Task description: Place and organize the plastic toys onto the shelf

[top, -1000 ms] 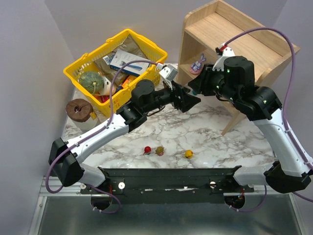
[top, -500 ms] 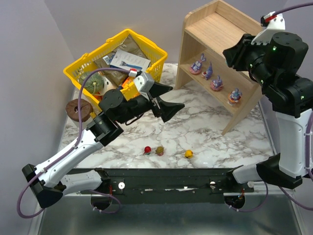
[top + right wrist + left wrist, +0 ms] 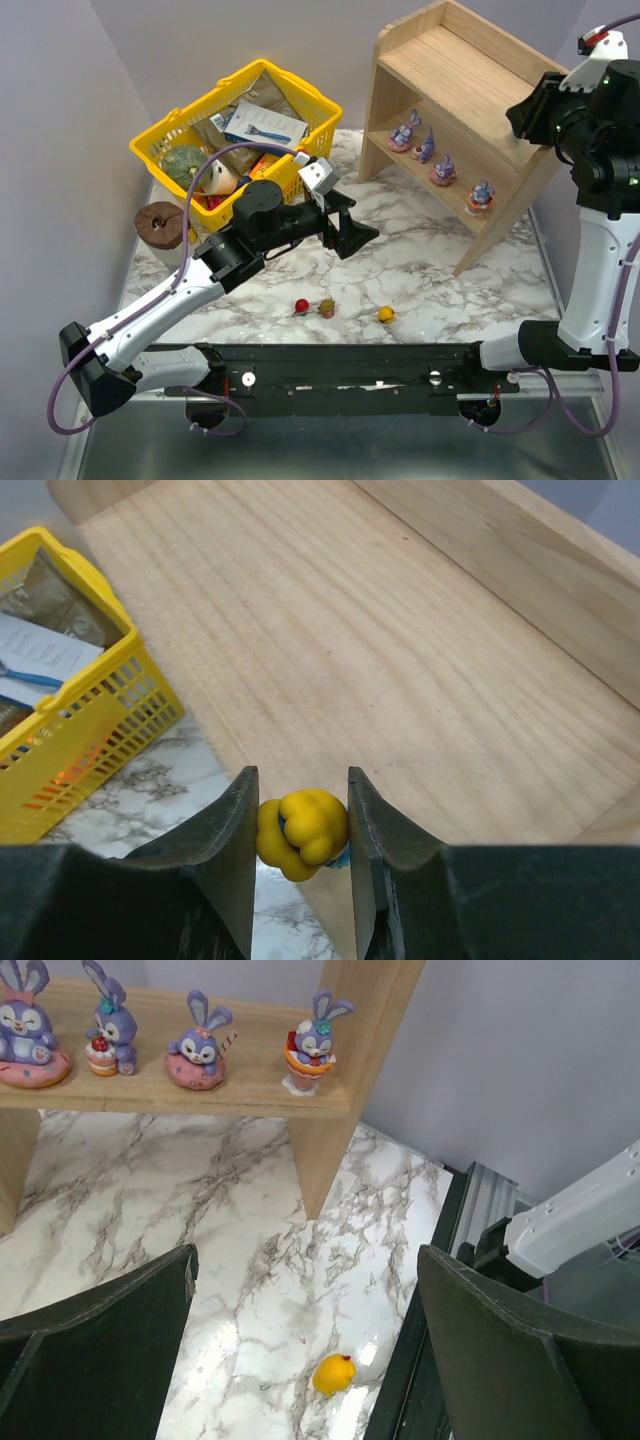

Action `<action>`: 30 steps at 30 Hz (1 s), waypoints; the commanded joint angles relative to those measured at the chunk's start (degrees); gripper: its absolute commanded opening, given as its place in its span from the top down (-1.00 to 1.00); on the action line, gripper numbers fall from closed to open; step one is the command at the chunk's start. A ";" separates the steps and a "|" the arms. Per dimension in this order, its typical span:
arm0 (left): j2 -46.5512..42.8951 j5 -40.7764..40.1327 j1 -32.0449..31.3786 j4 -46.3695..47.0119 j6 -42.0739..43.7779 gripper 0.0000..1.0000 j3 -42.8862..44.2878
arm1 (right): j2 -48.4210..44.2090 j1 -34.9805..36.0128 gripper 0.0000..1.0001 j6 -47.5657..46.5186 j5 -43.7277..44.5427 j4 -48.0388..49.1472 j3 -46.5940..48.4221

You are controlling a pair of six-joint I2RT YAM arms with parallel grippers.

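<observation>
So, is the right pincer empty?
No, the right pincer grips a yellow toy between its two fingers.

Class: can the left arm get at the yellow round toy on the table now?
Probably yes: the left end effector hangs open, with only bare marble table between it and the yellow round toy.

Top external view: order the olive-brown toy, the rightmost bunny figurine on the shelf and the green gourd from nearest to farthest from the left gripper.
From the left gripper:
1. The olive-brown toy, on the table, toward the bases.
2. The rightmost bunny figurine, low on the shelf, to the right.
3. The green gourd, in the yellow basket, far left.
</observation>
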 commanded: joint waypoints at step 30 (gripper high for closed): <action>2.38 2.66 0.26 -1.87 1.40 -0.98 0.23 | 4.95 -9.23 0.83 -4.09 -26.65 -1.21 0.27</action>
